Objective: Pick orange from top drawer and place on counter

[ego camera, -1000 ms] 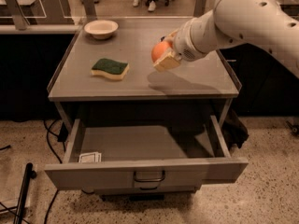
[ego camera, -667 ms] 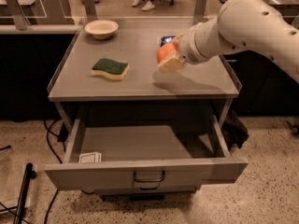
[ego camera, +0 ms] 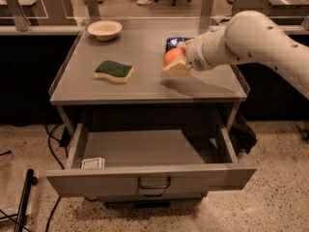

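The orange (ego camera: 172, 56) is held in my gripper (ego camera: 175, 64), which is shut on it a little above the right half of the counter (ego camera: 140, 81). A pale finger (ego camera: 176, 69) shows below the fruit, and my white arm reaches in from the right. The top drawer (ego camera: 145, 178) stands pulled open below the counter, its dark handle (ego camera: 153, 183) at the middle of its front panel. Inside the drawer only a small white packet (ego camera: 92, 163) shows at the front left.
A green-and-yellow sponge (ego camera: 114, 71) lies on the counter's left half. A pale bowl (ego camera: 105, 30) stands at the back left. A dark blue packet (ego camera: 175, 42) lies just behind the orange. Glass-panelled desks stand behind. Cables (ego camera: 53, 144) run on the floor at left.
My gripper has carried the orange slightly right and down toward the counter. The drawer, sponge and bowl have not moved.
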You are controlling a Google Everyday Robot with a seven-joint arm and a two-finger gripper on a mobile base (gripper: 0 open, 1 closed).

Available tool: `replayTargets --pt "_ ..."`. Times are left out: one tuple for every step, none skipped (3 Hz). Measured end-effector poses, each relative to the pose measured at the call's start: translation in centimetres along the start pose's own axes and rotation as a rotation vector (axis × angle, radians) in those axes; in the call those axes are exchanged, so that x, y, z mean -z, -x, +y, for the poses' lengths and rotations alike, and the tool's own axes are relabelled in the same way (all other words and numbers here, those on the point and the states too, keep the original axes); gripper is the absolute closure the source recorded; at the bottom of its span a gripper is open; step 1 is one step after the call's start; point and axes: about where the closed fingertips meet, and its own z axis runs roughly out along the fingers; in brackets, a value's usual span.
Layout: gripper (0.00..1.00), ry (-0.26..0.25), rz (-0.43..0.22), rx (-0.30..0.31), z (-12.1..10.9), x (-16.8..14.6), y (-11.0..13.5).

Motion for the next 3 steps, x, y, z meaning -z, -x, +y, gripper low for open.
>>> replayTargets --pt "1.0 0.002 -0.013 -0.033 -0.2 -1.1 -0.8" --pt "1.0 0.013 -0.019 -0.063 0.0 -2.1 -1.5" --pt "1.0 0.021 -0.02 -0.082 0.3 -2.6 -2.0"
